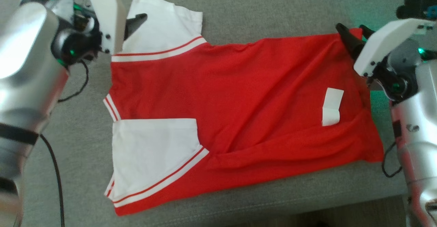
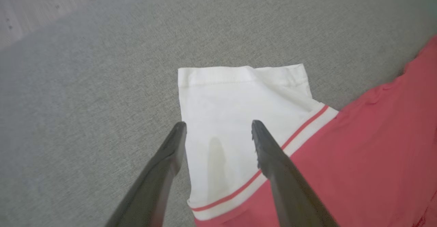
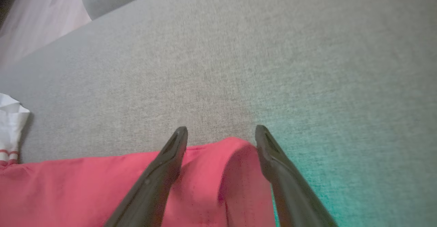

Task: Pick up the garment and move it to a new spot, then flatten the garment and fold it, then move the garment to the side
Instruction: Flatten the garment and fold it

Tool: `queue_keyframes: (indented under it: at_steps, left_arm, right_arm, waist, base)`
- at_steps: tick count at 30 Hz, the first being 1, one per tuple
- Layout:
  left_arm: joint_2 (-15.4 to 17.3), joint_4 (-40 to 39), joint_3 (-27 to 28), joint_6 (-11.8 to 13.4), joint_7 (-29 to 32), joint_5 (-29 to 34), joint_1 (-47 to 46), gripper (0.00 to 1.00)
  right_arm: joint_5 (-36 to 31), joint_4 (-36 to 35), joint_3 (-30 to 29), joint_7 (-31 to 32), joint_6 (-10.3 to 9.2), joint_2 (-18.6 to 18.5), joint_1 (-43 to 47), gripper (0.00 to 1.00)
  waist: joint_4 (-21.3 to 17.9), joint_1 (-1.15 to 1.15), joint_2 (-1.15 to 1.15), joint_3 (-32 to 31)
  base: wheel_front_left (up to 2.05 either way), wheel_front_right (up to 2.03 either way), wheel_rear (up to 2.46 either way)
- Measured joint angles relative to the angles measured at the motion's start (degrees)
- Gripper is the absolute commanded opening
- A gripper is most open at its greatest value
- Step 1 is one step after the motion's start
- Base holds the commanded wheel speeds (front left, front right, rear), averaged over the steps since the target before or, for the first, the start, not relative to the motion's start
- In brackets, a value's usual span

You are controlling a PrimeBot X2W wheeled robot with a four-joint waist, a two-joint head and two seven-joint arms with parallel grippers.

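Left gripper, fingers apart, over white sleeve; right gripper, likewise spread, at hem corner.
Red white-sleeved shirt lies flat on grey woven upholstery; pale floor beyond.

Soft, even light is spread over the grey woven upholstery. Glare is seen on the polished silver left forearm. A green glow is cast beside the right arm's dark fingers. Both wrist views are slightly blurred.
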Motion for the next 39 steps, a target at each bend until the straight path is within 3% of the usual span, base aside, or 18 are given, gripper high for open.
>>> queue_keyframes:
  at_steps: [6,17,18,19,20,21,22,32,39]
  left_arm:
    - [-0.9,7.6,-0.4,-1.1,1.2,-1.7,-4.0,1.0]
    - [-0.5,15.6,-3.4,-1.2,-0.9,-2.0,-8.2,1.0]
    - [-0.5,15.9,-3.5,-1.2,-0.9,-2.6,-8.3,1.0]
    - [-0.3,16.1,-3.7,-1.2,-0.7,-3.0,-8.7,1.0]
    - [-0.3,16.3,-4.0,-1.2,-0.7,-3.2,-9.1,0.94]
    - [-0.3,16.4,-4.3,-1.2,-0.7,-3.5,-9.3,0.23]
    - [-0.3,16.5,-4.9,-1.2,-0.7,-3.7,-9.4,0.0]
    - [-0.2,21.4,-5.9,-1.6,-9.7,-2.5,-9.9,0.0]
    - [-0.8,23.7,-6.9,-1.6,-12.8,-2.6,-10.9,0.0]
  right_arm:
    - [3.1,3.6,4.9,0.5,0.0,-0.3,-3.7,1.0]
    - [7.7,3.1,12.9,-1.1,0.0,-1.4,-6.7,1.0]
    - [8.0,3.1,13.6,-1.1,0.0,-1.6,-6.9,0.89]
    - [8.2,3.0,14.2,-1.1,0.0,-1.8,-6.9,0.73]
    - [8.6,3.0,14.8,-1.1,0.0,-2.0,-6.9,0.47]
    - [9.0,2.9,15.2,-1.1,0.0,-2.4,-6.9,0.24]
    - [9.3,2.9,15.8,-1.3,0.0,-3.0,-6.9,0.0]
    - [9.5,5.1,15.4,-10.6,0.0,-3.8,-6.7,0.0]
    - [8.3,8.0,15.1,-15.7,0.0,-4.0,-6.8,0.0]
  waist:
    - [-2.0,-0.01,0.0,2.9]
    - [-6.0,-0.01,0.0,5.8]
    - [-6.2,-0.01,0.0,5.9]
    - [-6.4,-0.01,0.0,6.0]
    - [-6.5,-0.01,0.0,6.0]
    - [-6.5,-0.01,0.0,5.9]
    - [-6.5,-0.01,0.0,5.8]
    - [-5.0,-0.01,0.0,3.7]
    - [-3.3,-0.01,0.0,2.0]
  base:
    - [0.0,0.0,0.0]
    - [0.0,0.0,0.0]
    - [0.0,0.0,0.0]
    - [0.0,0.0,0.0]
    - [0.0,0.0,0.0]
    - [0.0,0.0,0.0]
    - [0.0,0.0,0.0]
    - [0.0,0.0,0.0]
    - [0.0,0.0,0.0]
